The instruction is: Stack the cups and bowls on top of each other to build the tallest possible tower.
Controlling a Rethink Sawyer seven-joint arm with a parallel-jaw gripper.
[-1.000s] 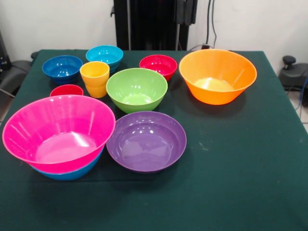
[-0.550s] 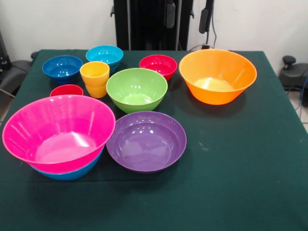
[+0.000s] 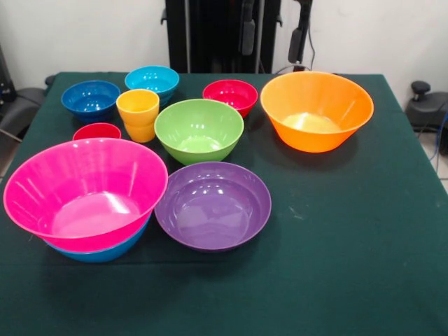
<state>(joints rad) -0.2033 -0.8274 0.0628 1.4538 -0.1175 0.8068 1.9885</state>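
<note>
Hanging at the top edge, the pincer shows two dark fingers spread apart with nothing between them, above the far side of the table. Below it, close together, stand the small red bowl and the orange bowl. Nearer the front, the pink bowl sits nested in a blue bowl, just beside the purple bowl. The yellow-orange cup stands upright beside the green bowl.

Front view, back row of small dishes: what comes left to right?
Glossy dark blue plastic bowl → glossy light blue plastic bowl → glossy small red plastic bowl → glossy large orange plastic bowl.
</note>
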